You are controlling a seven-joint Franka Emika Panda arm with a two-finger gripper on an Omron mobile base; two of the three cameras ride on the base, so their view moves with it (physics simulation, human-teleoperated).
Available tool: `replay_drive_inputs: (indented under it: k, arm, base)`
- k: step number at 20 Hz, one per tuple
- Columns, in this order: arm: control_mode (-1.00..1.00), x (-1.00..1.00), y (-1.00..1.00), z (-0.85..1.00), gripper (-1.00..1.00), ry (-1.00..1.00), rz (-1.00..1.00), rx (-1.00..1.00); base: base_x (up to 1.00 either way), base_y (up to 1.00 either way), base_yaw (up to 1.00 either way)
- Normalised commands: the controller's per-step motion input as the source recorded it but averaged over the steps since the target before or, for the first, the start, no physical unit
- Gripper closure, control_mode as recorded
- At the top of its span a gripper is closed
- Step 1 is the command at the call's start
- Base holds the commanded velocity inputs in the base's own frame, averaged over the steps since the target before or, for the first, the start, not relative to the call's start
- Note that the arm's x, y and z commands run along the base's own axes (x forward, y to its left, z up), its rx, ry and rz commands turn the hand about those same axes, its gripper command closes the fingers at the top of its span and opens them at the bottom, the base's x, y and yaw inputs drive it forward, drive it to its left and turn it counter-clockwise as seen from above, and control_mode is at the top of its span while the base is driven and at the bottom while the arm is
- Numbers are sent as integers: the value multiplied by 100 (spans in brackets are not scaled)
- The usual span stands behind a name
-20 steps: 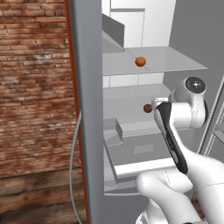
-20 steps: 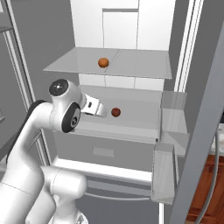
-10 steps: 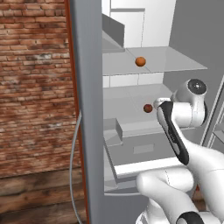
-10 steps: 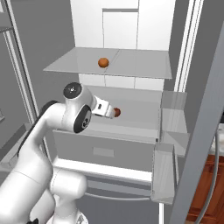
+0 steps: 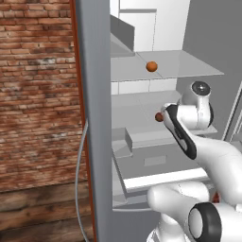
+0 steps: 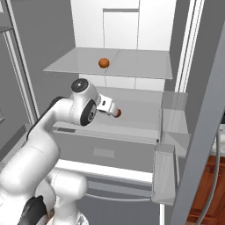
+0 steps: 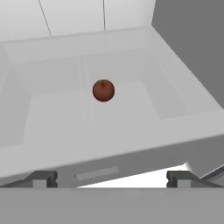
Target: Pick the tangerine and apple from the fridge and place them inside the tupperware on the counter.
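Inside the fridge [image 6: 132,39], door swung open, the apple [image 7: 103,90] sits on the lower grey shelf, directly below the upper shelf holding the tangerine [image 6: 103,63]. Apple is round, no long axis; its stem dimple faces the hand camera, a faint dark line running down its face. Gripper [image 7: 109,178] is spread wide and empty, fingertips [image 7: 40,179] apart, short of the apple and aimed at it. Tangerine lies near the upper shelf's middle.

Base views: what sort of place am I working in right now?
Most likely a home kitchen: an open fridge with flat shelves holds a tangerine and an apple, beside a brick wall.
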Motion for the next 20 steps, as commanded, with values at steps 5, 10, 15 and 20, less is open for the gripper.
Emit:
replay_drive_inputs:
  k: [5,10,15,20]
  arm:
    - [-100,41,0,-14,-100,6,0,0]
    - [-100,30,0,-27,-100,1,0,0]
    - [-100,22,0,-31,-100,0,0,0]
    - [-100,30,0,-22,-100,0,0,0]
  base:
    - [0,0,0]
    - [0,0,0]
    - [0,0,0]
    - [0,0,0]
